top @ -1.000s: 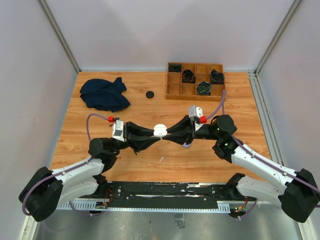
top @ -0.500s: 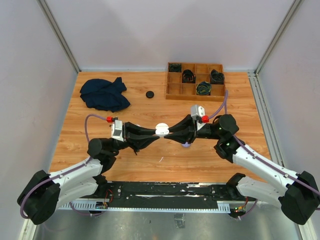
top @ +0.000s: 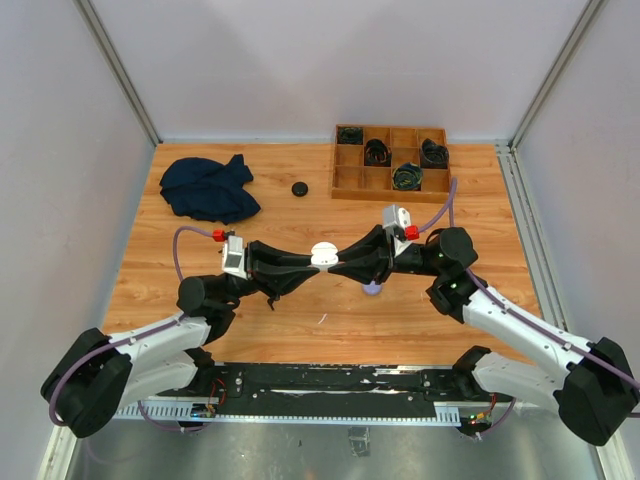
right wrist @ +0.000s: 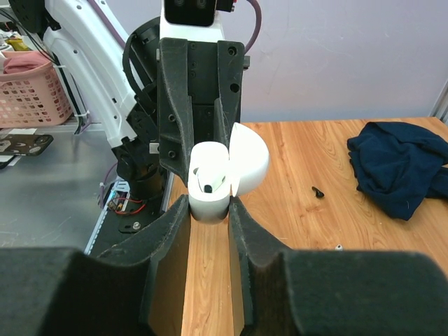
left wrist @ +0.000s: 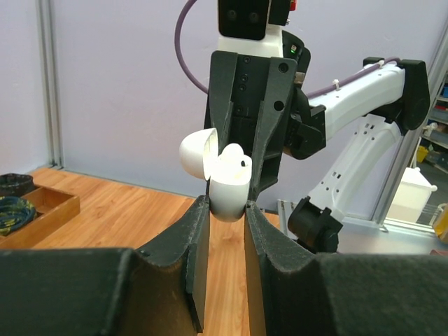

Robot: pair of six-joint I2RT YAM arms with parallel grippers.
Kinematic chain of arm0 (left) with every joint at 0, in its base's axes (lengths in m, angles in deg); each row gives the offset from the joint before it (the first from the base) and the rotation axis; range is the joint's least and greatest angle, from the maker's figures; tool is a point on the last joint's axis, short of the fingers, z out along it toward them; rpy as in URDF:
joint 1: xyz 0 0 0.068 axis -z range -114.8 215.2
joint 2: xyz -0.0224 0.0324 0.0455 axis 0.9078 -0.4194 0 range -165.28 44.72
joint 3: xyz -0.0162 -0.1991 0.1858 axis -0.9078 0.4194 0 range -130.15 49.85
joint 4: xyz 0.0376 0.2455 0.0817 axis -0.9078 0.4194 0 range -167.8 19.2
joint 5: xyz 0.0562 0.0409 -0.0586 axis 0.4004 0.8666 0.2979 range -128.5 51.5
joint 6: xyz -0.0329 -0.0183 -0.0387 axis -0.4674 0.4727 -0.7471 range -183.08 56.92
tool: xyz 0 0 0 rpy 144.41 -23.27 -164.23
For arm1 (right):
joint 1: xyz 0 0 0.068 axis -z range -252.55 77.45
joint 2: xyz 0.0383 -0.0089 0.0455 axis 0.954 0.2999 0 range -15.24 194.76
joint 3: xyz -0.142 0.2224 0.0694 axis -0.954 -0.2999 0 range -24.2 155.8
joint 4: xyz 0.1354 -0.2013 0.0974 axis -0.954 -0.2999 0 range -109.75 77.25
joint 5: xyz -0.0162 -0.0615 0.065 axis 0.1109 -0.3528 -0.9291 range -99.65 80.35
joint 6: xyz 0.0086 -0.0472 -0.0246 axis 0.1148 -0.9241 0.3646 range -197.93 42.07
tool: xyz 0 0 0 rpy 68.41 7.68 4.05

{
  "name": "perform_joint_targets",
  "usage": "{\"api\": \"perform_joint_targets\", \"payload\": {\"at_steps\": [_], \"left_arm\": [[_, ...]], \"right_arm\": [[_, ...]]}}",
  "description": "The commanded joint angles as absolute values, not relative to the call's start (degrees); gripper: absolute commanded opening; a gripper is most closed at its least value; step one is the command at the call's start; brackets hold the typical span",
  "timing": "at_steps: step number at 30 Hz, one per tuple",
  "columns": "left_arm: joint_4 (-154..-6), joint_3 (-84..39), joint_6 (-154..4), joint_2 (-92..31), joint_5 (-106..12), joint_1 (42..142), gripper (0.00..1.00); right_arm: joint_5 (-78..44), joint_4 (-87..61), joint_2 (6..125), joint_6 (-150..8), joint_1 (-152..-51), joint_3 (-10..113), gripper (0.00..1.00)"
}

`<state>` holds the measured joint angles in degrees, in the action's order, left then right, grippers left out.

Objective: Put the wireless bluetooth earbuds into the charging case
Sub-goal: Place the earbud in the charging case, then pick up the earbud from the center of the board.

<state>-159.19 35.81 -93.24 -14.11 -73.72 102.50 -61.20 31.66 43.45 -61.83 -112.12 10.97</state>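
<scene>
Above the table (top: 145,250), from overhead: pinches the white charging case (top: 322,254) from both sides, left gripper (top: 311,259) just tightened, right gripper (top: 334,258) unchanged. From the left wrist: lid (left wrist: 194,149) open, seemingly a white earbud (left wrist: 234,157) seated. From the right wrist: a possible black earbud (right wrist: 318,191) down on the table, awaiting loading.
</scene>
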Motion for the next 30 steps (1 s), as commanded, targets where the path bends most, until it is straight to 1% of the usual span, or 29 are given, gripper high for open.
{"api": "perform_joint_targets", "payload": {"at_steps": [1,8,15,17,21,25,27,29,30], "left_arm": [[-161.31,34.74,-94.29,-14.69,-75.60,103.17,0.06],[-161.59,34.87,-94.37,-14.96,-75.28,103.26,0.06],[-161.81,34.98,-94.37,-15.12,-75.04,103.35,0.06],[-161.84,34.92,-94.30,-15.13,-75.00,103.43,0.06],[-161.66,35.17,-94.15,-14.73,-74.76,103.44,0.07],[-158.53,35.64,-92.57,-12.98,-73.67,103.43,0.15],[-155.04,36.02,-91.04,-11.32,-72.70,103.44,0.23],[-150.64,36.35,-89.45,-9.25,-71.16,103.44,0.29],[-148.33,36.40,-88.73,-8.12,-70.32,103.44,0.33]], "right_arm": [[-62.90,34.04,44.53,-60.32,-112.12,11.52,0.24],[-63.51,36.47,45.57,-58.33,-112.18,11.50,0.28],[-63.52,37.99,46.28,-57.05,-112.27,11.58,0.29],[-63.44,38.24,46.48,-56.93,-112.20,11.62,0.28],[-62.81,37.34,46.34,-57.42,-112.16,11.51,0.17],[-61.36,34.67,45.09,-59.66,-111.95,11.08,0.10],[-60.66,34.01,44.09,-60.74,-111.64,10.60,0.06],[-59.83,32.68,42.95,-62.16,-111.37,10.10,0.04],[-59.15,31.68,42.35,-63.45,-111.33,9.90,0.04]]}}
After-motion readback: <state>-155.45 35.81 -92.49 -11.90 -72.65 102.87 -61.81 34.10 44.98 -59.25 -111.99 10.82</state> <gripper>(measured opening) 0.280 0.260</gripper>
